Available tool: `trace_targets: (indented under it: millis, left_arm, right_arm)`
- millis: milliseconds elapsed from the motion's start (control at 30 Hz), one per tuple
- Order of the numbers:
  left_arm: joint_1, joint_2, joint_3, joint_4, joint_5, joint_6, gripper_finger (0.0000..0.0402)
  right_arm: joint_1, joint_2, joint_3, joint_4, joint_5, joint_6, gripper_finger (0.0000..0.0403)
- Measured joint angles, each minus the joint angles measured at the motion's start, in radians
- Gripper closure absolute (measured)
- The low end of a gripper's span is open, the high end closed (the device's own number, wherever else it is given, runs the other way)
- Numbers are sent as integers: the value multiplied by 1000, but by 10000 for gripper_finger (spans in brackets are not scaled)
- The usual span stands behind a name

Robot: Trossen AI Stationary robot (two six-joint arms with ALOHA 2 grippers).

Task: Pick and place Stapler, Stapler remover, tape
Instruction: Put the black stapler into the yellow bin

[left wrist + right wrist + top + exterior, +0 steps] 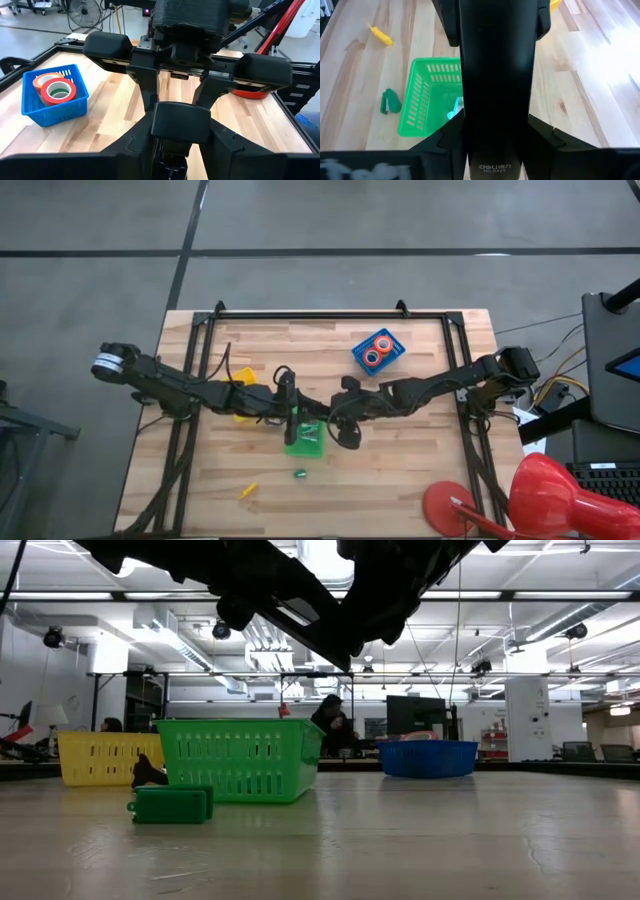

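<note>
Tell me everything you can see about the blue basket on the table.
The blue basket is a small rectangular tray that looks like plastic, with slotted walls and an open top. It sits upright on the wooden table, toward the far side and right of centre, turned at an angle to the table's edges. Inside lie two tape rolls, a red one overlapping an orange one. Nothing else touches it.
</note>
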Motion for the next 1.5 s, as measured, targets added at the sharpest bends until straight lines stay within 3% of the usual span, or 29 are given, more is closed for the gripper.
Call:
trace_targets:
  millis: [300, 500, 767, 1000, 1167, 1500]
  left_arm:
    - [0, -34, -4, -58, -10, 1, 275]
    - [-5, -89, -25, -107, -71, -41, 275]
    - [-23, -223, -178, -125, -321, -185, 275]
    - [-62, -392, -340, -131, -430, -259, 274]
    - [-88, -528, -427, -139, -453, -280, 274]
    - [-109, -790, -401, -553, -438, -264, 273]
  right_arm:
    - [2, -1, 0, -84, 8, 37, 217]
    - [2, -1, -5, -143, 9, 55, 184]
    - [31, -2, -39, -168, 10, 78, 172]
    - [58, -2, -69, -167, 11, 124, 179]
    - [74, -2, -74, -165, 11, 126, 177]
    - [75, -2, -74, -159, 12, 126, 177]
